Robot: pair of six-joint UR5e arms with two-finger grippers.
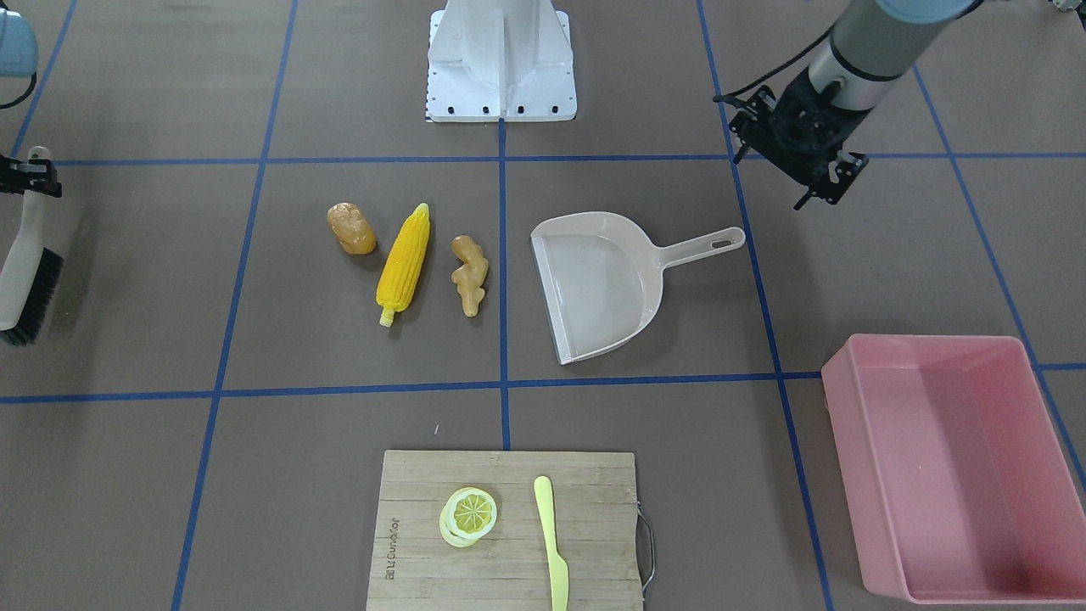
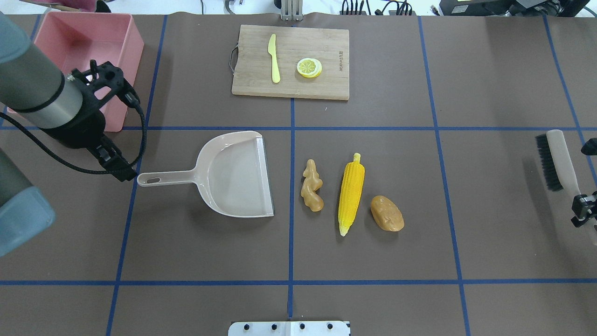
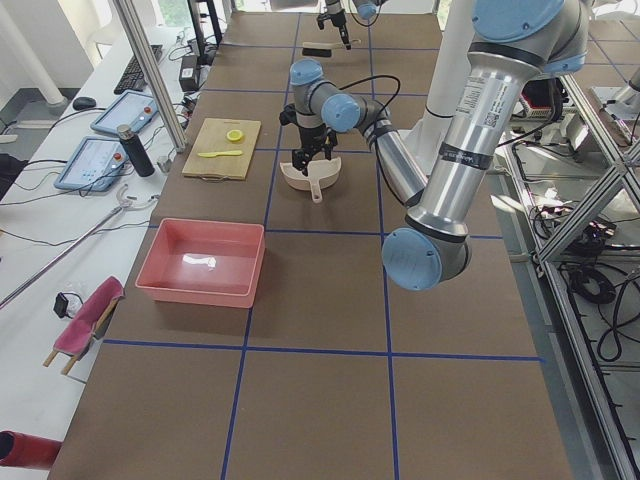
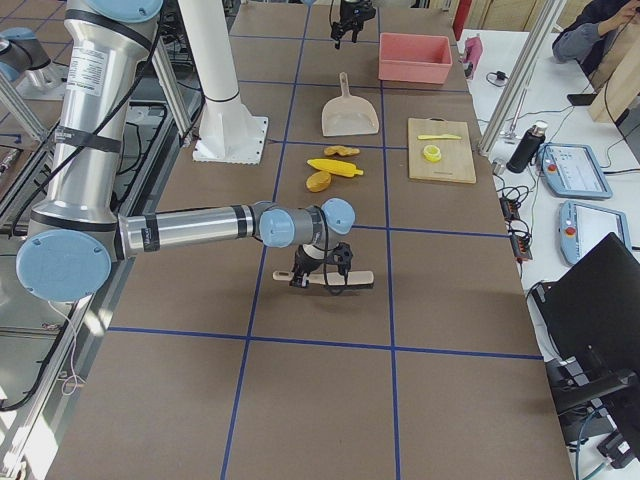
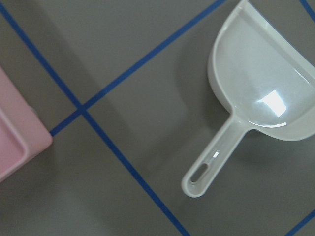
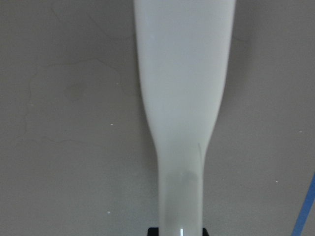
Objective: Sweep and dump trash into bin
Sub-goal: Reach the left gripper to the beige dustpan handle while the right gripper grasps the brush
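**Brown table, trash waiting**

Left claw, wide and empty, hovers by the dustpan handle. Ginger, corn and potato lie beside its mouth. They look light, hard and rolly, so sweep them. Right claw grips the brush.

we take this for a robotics lab, not a kitchen or a home. the left arm and the right arm, both grey-and-blue industrial machines, reach over a long table covered in brown matting and marked into squares with blue tape. a white pedestal stands at the table's edge, and aluminium posts frame it. alongside we see a white bench with teach pendants, a keyboard and a dark laptop. loose cables trail by the frame, and an operator is at the far corner.
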